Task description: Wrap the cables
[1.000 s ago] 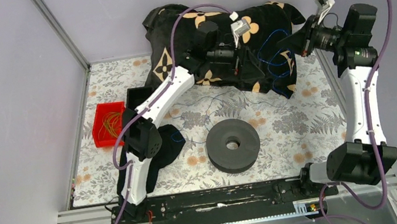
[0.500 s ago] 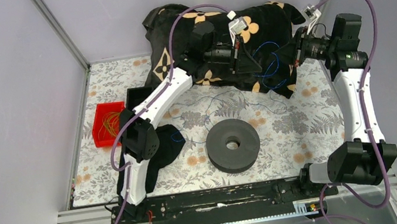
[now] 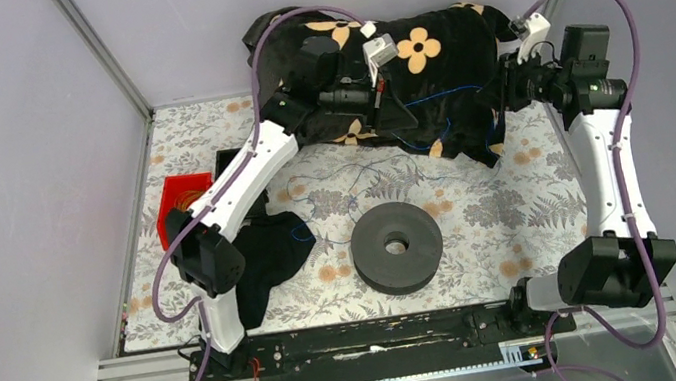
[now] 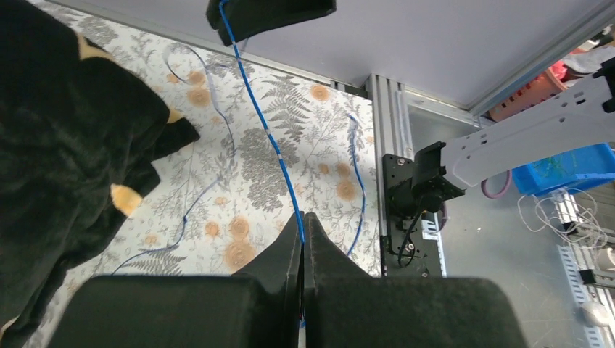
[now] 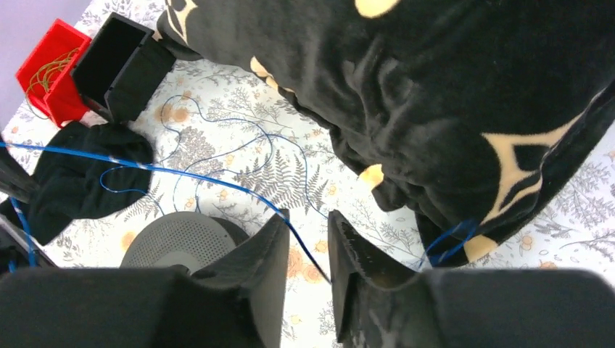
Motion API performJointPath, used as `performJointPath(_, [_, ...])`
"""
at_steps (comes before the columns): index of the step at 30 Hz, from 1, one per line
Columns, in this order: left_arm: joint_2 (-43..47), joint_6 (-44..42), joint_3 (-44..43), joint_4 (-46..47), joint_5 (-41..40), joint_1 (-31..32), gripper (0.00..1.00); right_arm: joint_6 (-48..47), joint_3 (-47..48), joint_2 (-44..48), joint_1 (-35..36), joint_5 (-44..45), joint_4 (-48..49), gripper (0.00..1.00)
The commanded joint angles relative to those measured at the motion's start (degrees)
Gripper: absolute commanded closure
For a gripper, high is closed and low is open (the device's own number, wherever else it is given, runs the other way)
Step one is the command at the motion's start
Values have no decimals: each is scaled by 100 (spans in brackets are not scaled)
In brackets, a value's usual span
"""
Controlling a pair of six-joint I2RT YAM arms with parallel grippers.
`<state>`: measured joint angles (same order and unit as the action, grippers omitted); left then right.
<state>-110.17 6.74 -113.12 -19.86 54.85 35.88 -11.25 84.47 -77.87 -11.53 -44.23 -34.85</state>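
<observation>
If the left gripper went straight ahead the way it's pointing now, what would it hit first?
Most likely the right gripper, which lies ahead along the blue cable that the left gripper pinches. I can't tell how far off it is.

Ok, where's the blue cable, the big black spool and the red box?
blue cable (image 4: 270, 138), left wrist view, on the taut middle stretch.
black spool (image 3: 418, 231), top view, on its flat top beside the hole.
red box (image 5: 64, 105), right wrist view, on its outer wall.

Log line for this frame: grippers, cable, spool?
left gripper: shut on blue cable | right gripper: open, blue cable passing between jaws | blue cable: stretched between both grippers | spool: on table, neither gripper near
</observation>
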Motion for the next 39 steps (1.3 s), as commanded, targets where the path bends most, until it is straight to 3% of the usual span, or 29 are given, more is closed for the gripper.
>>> performJointPath(1, [341, -384, 199, -475, -304, -94, 100, -742, -366, 61, -121, -84, -51, 62])
performJointPath(5, [467, -280, 240, -531, -179, -94, 100, -1006, -931, 75, -119, -416, 21, 49])
performJointPath(11, [659, -201, 341, -668, -177, -106, 100, -1187, -1325, -153, -121, -662, 105, 43])
performJointPath(18, [628, -101, 615, -673, -44, -90, 100, -1328, -1090, 19, -46, -2120, 14, 30])
performJointPath(24, [565, -369, 682, -838, -297, -75, 100, -1678, -710, 418, 40, -2546, -309, 28])
performJointPath(28, [544, -1305, 647, -1286, -747, 156, 100, -1502, -571, 542, 244, -2542, -47, 26])
performJointPath(39, [441, -1829, 589, -1596, -392, 463, 100, -2219, -223, -55, 1633, -2351, -523, 22])
